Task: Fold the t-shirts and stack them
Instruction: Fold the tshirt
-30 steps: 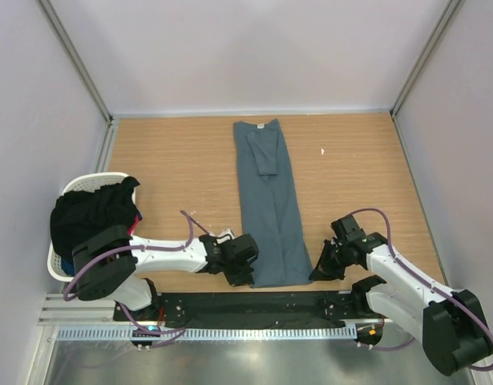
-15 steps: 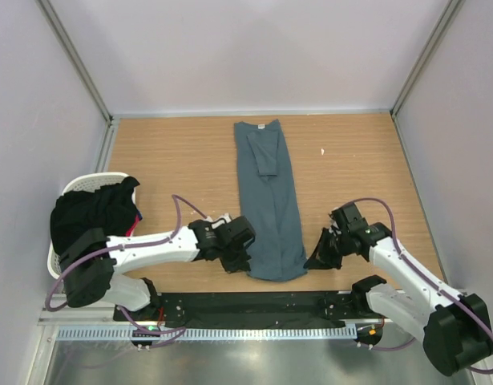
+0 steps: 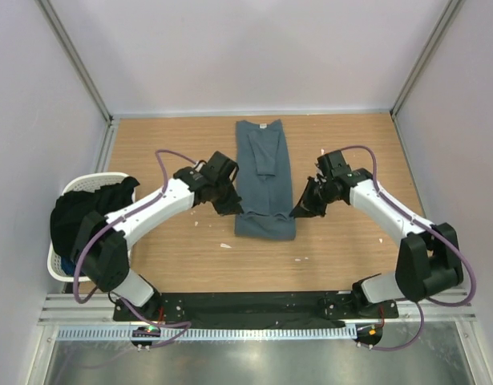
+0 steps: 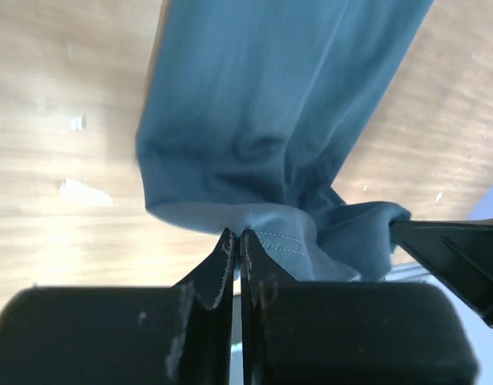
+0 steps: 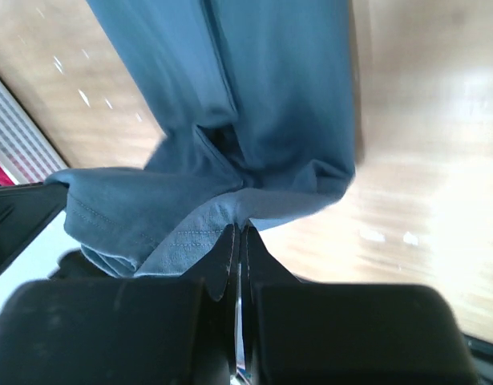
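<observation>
A slate blue-grey t-shirt (image 3: 262, 172) lies as a long narrow strip in the middle of the table, collar at the far end. Its near hem is lifted and carried over the lower part, making a fold (image 3: 265, 226). My left gripper (image 3: 231, 206) is shut on the hem's left corner (image 4: 266, 228). My right gripper (image 3: 299, 211) is shut on the hem's right corner (image 5: 230, 215). Both hold the cloth a little above the table. More dark shirts (image 3: 90, 212) are piled in the basket at the left.
A white plastic laundry basket (image 3: 76, 189) stands at the left edge of the table. Small white scraps (image 3: 225, 245) lie on the wood near the fold. Grey walls close the table on three sides.
Both grippers have moved away from the near edge toward the far side, carrying the shirt's near hem with them. The shirt's lower part is now folded over and the strip looks shorter.
</observation>
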{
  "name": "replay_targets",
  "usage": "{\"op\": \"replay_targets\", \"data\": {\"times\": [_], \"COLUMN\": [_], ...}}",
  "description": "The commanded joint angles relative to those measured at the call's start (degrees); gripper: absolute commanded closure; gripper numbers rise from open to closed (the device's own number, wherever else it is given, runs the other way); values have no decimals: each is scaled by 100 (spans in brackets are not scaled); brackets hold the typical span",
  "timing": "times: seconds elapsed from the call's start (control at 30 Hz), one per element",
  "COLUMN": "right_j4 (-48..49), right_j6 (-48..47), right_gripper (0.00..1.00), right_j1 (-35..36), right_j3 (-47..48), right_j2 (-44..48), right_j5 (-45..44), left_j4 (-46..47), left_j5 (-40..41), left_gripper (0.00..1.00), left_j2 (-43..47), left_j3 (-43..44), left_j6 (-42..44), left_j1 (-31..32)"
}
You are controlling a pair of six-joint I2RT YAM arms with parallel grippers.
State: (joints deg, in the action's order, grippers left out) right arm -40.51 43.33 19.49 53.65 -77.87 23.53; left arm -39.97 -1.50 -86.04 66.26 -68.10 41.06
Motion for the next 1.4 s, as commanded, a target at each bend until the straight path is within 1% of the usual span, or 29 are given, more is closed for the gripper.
{"op": "replay_targets", "data": {"times": [0.0,0.07,0.1,0.2,0.37,0.57,0.7,0.97,1.17,1.37], "right_j4": [193,297,307,403,491,571,457,237,140,123], "right_j6": [-272,-386,-430,-527,-624,-633,-677,-773,-817,-782], "right_gripper": [99,99,99,99,99,99,99,99,99,99], "right_j1": [-199,-269,-348,-480,-577,-692,-744,-859,-903,-920], "right_j3": [725,1032,1147,1577,2385,2852,3213,3767,4066,4320], "right_j2": [-525,-782,-1087,-1520,-2223,-2917,-3269,-3534,-3806,-3824], "right_j5": [-173,-147,-103,29,-191,-191,-191,-243,-200,-182], "left_j4": [-231,-292,-310,-249,-73,120,156,165,156,103], "left_j5": [-289,-369,-386,-492,-527,-711,-791,-1019,-1054,-1142], "left_gripper": [100,100,100,100,100,100,100,100,100,100], "left_j2": [-483,-833,-940,-1247,-1600,-2135,-2435,-2988,-3173,-3235], "left_j3": [754,1011,1099,1407,1706,2039,2338,2840,3085,3288], "left_j6": [875,991,1069,1167,1430,1588,1676,1747,1765,1800], "left_j1": [-343,-467,-589,-791,-1012,-1258,-1355,-1478,-1548,-1627]}}
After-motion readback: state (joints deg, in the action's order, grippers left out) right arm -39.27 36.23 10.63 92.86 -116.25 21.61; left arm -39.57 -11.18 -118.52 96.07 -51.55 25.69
